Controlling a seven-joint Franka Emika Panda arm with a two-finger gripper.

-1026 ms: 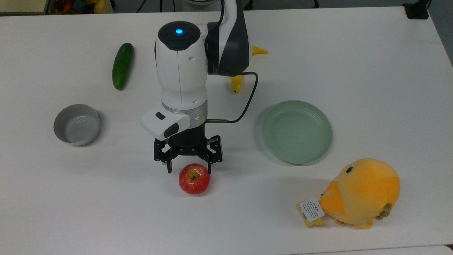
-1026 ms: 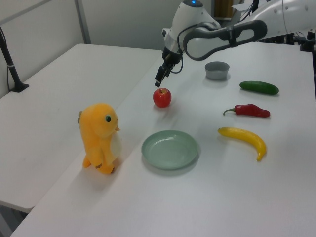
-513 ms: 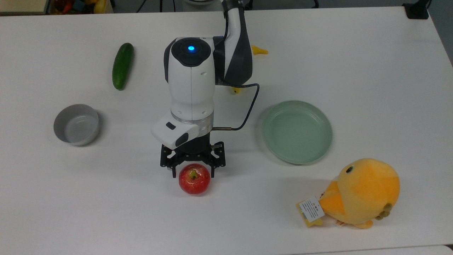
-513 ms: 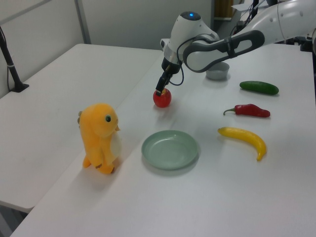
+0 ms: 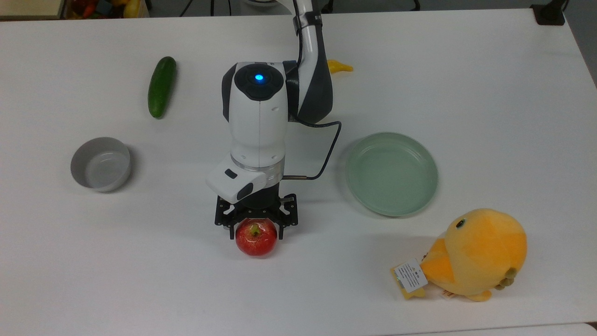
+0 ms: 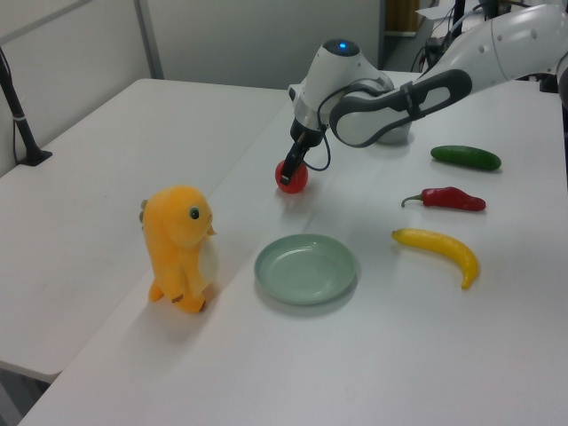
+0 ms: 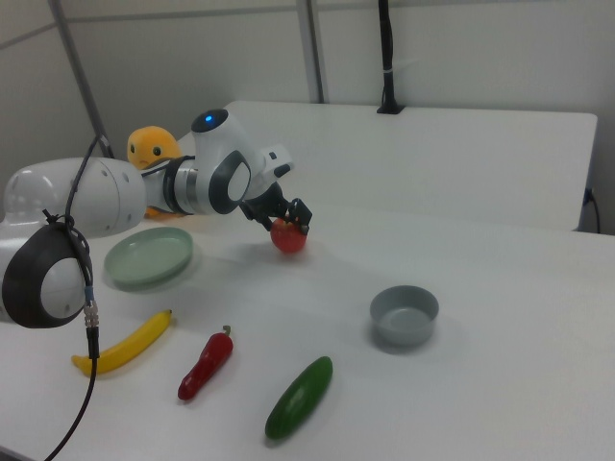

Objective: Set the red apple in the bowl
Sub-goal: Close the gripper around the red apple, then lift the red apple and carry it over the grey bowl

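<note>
The red apple (image 5: 256, 238) sits on the white table (image 5: 489, 84), towards the edge that runs along the bottom of the top view and roughly midway along it. The gripper (image 5: 255, 228) is down over the apple, its black fingers (image 5: 232, 229) spread wide to either side of the fruit's upper half. I can't tell whether they actually touch the skin, and the apple rests on the table, not lifted. In the left view the gripper (image 6: 289, 174) reaches the apple (image 6: 292, 177) from above at a slant. In the right view the black gripper (image 7: 285, 223) sits over the apple's (image 7: 288, 236) top.

Above the gripper, the white wrist segment with its blue light leans back away from the apple. From there the grey-and-white forearm runs back across the table toward the far edge in the top view. A black cable loops off the wrist on the top view's right.

The bowl (image 5: 100, 164) stands apart from the apple, nearer the table edge on the top view's left. A pale green plate (image 5: 391, 173) lies on the opposite side of the arm. A yellow plush chick (image 5: 475, 255) lies near the corner at the top view's lower right.

Farther back, a cucumber (image 5: 161, 87) lies beyond the bowl. A banana (image 6: 437, 252) and a red chili pepper (image 6: 447, 199) lie past the arm in the left view.
</note>
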